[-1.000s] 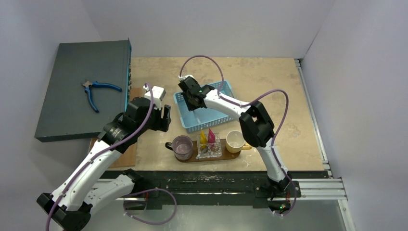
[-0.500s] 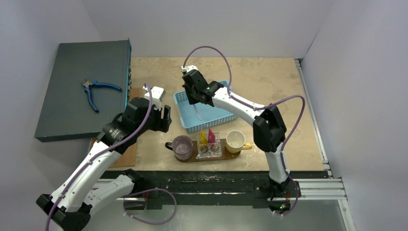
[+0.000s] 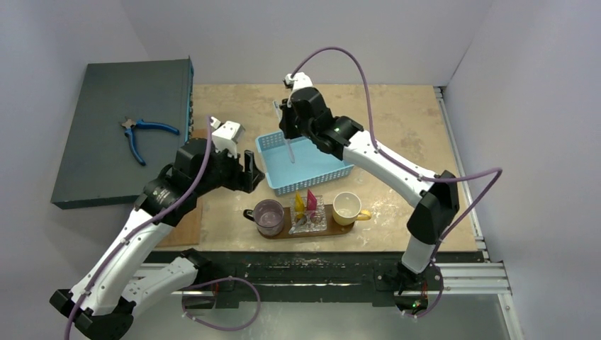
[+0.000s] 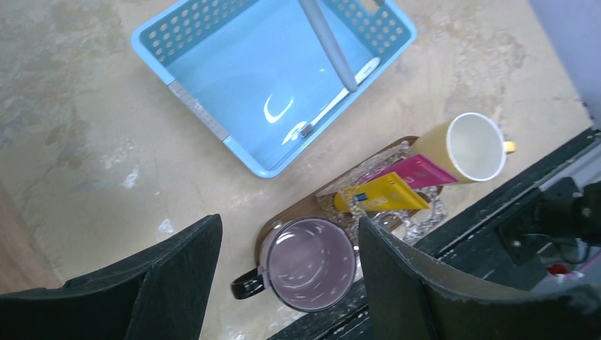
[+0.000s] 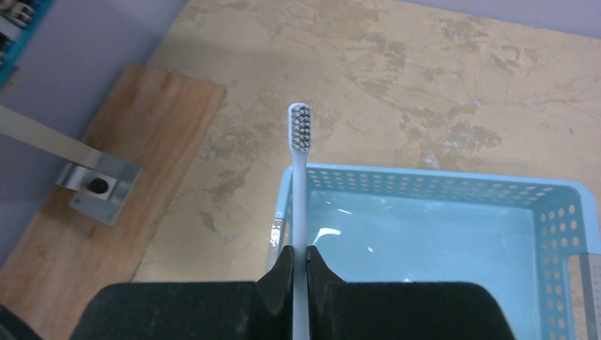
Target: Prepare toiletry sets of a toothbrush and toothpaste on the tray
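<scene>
The right tool (image 3: 286, 126) is clamped on the handle of the toothbrush (image 3: 290, 150), its two fingers (image 5: 283, 273) pressed against either side of the pale stick, with the bristled head pointing away from the tool. The toothbrush hangs above the blue basket (image 3: 312, 181), clear of its floor, well apart from the tray (image 3: 282, 231) near the front edge of the worktop (image 3: 397, 113). On the tray a clear glass holder (image 3: 316, 222) contains the yellow tube of toothpaste (image 3: 299, 204) and the pink tube (image 3: 311, 200), side by side. A purple mug (image 3: 268, 215) sits at the tray's left end and a yellow mug (image 3: 346, 207) at its right end. The left tool (image 3: 249, 168) hovers just left of the basket with its fingers (image 4: 186, 258) spread wide and nothing between them; its wrist view looks down on the purple mug and the tubes. Blue-handled pliers (image 3: 141, 134) lie on a dark grey slab (image 3: 106, 92) at the far left, and a wooden board (image 5: 120, 212) lies beside it.
</scene>
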Available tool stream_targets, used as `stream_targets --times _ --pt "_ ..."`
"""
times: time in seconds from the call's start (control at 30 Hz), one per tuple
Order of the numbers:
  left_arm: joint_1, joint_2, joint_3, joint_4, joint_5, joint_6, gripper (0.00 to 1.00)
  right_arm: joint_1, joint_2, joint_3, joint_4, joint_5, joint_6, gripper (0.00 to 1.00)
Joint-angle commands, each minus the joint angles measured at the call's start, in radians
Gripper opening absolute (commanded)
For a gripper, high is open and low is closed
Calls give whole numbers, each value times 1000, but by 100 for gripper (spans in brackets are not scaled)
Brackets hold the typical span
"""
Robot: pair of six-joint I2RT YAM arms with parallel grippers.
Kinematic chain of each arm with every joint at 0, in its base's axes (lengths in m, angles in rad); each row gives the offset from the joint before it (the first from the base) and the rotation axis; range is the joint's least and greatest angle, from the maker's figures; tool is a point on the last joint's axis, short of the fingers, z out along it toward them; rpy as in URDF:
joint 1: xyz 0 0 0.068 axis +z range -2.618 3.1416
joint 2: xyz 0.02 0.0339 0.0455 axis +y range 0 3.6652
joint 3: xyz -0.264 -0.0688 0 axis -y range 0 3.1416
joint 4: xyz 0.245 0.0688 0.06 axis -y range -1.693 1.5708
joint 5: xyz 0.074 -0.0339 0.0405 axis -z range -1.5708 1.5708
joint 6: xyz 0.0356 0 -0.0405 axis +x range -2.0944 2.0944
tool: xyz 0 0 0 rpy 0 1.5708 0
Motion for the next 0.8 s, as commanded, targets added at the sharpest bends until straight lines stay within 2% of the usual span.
stream_targets --times 0.0,0.37,0.77 --pt "5 2 57 78 109 -73 70 -4 -89 -51 113 -68 50 0" --pt "5 36 51 190 207 -221 73 20 -194 -101 194 -143 150 0" --pt "5 85 31 266 227 -332 73 88 -274 -128 249 -82 212 0"
